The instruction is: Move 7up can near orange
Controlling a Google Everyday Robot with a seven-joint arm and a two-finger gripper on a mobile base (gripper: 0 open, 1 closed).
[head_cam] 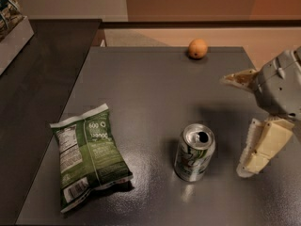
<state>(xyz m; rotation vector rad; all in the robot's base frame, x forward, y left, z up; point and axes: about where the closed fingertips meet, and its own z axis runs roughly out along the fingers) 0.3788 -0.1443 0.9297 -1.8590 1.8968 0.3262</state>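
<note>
The can [195, 152] stands upright near the front of the grey table [141, 84], its opened top showing. Just to its right hangs the gripper [233, 126], fingers spread wide, gripping nothing. The orange [198, 48] sits well apart at the far edge. A green chip bag [89, 157] lies on the left.

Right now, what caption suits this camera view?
Open claw beside upright 7up can; orange sits far across the table.
</note>
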